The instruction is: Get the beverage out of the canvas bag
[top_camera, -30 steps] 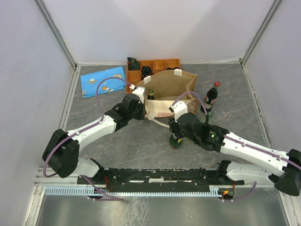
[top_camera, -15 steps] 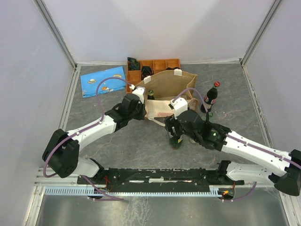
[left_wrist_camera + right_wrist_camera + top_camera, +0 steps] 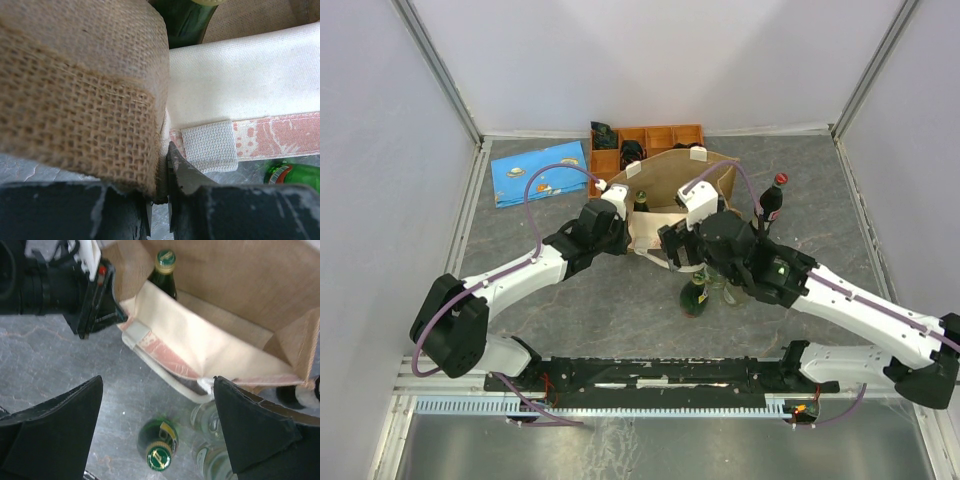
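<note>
Bag [image 3: 672, 182] sits mid-bench [image 3: 620, 310], mouth open. Its near wall is folded down and outward, showing cream lining and a pinkish print strip. Left jaws are clamped on the bag's near-left rim; the left wrist view shows burlap pinched between them. Right jaws stand wide apart and grip nothing, hanging over the bench just in front of the bag. Below them a green bottle [image 3: 159, 450] stands upright on the bench, outside the bag and near its folded front wall, touching neither jaws. Two clear bottles [image 3: 206, 421] stand just beside it, on its right. A second green bottle [image 3: 641, 201] is inside the bag at the left corner, neck up. Cola bottle [image 3: 769, 206] with a red cap stands right of the bag. Orange tray [image 3: 665, 134] lies right behind the bag. Blue pouch [image 3: 540, 172] lies flat at back-left.
</note>
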{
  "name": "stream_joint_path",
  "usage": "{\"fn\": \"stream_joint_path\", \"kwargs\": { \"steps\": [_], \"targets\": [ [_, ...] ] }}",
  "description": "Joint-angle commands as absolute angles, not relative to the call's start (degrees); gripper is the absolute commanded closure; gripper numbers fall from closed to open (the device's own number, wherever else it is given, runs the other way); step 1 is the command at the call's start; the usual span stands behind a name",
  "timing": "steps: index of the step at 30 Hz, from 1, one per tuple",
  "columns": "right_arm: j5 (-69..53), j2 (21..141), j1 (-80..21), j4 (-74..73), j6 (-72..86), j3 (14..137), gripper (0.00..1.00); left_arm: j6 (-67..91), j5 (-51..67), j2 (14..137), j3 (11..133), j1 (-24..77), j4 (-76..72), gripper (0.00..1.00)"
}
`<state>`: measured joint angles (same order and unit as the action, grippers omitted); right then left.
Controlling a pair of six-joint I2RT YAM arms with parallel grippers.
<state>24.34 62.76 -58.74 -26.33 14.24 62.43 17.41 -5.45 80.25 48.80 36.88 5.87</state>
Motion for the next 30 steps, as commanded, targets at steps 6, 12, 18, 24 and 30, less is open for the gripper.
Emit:
{"fn": "stream_joint_path", "kwargs": {
  "steps": [6, 12, 18, 24, 30],
  "targets": [
    [31.6, 74.9, -58.3, -24.0, 9.9, 77.4, 0.14, 15.9, -5.9, 79.5, 48.2, 36.8, 5.8, 0.97],
    [25.6, 85.8, -53.4, -23.0, 13.8, 84.0, 0.34, 16.0, -6.1, 78.8, 48.0, 36.8, 5.8, 0.97],
    [16.4, 90.1, -48.3, -19.0, 18.4, 85.3, 0.27, 16.1, -6.4, 78.5, 47.9, 36.8, 5.9, 0.97],
    [13.0, 93.9, -46.5, -16.7, 18.9, 87.1, 0.27, 16.2, -6.5, 78.3, 47.9, 36.8, 6.1, 0.97],
    [12.0, 97.9, -45.9, -15.7, 18.9, 88.8, 0.27, 16.3, -6.5, 78.5, 48.1, 36.8, 6.2, 0.97]
  ]
}}
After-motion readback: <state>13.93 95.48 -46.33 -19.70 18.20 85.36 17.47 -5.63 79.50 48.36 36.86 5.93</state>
